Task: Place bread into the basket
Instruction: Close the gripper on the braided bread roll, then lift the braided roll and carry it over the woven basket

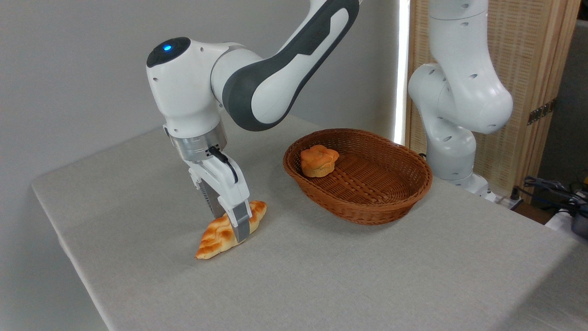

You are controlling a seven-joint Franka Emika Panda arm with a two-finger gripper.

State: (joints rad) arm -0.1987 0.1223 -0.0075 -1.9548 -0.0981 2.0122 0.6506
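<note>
The bread (212, 240), a braided golden loaf with pointed ends, lies on the grey tablecloth at front left. My gripper (231, 226) comes down on its middle with one finger on the near side and the other behind it. Both fingers (241, 225) stand open around the loaf, so the gripper is not yet shut on the bread. The loaf's underside rests on the cloth. The basket (367, 215), oval brown wicker, stands to the right of the gripper, roughly one loaf length away.
A small round orange bun (318, 161) lies inside the basket at its left end. The arm's white base (452, 138) rises behind the basket at the right. The table's left edge (59, 230) runs well away from the loaf.
</note>
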